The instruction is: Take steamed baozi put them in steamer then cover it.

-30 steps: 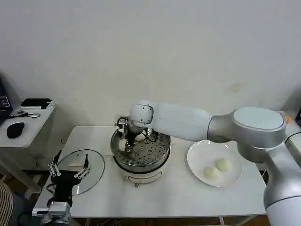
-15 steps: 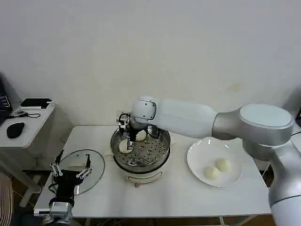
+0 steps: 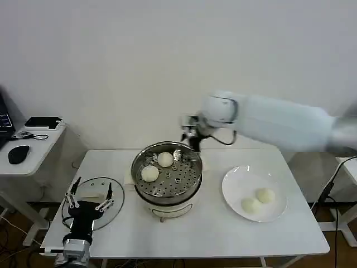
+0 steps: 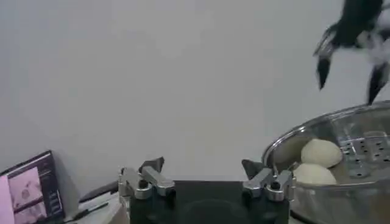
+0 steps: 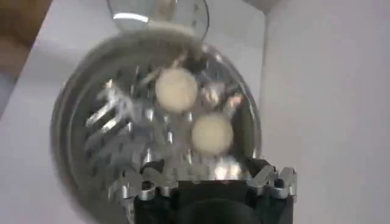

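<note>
The steamer (image 3: 167, 192) stands mid-table with two steamed baozi (image 3: 149, 173) (image 3: 165, 159) on its perforated tray. Two more baozi (image 3: 265, 195) (image 3: 251, 205) lie on the white plate (image 3: 230, 187) to its right. My right gripper (image 3: 192, 134) hangs open and empty above the steamer's back right rim. Its wrist view looks down past the gripper (image 5: 207, 173) onto the steamer (image 5: 91, 128) and both buns (image 5: 177, 89) (image 5: 211, 132). My left gripper (image 3: 89, 201) stands open and empty over the glass lid (image 3: 114, 195) at the front left. The left wrist view has the left gripper (image 4: 203, 167) with the steamer (image 4: 292, 143) beyond.
A side table (image 3: 33, 151) with a mouse and a phone stands left of the white table. The wall runs close behind the steamer. Bare tabletop lies in front of the steamer and the plate.
My right gripper rose out of the pot and swung up and to the right. The left gripper stayed over the lid.
</note>
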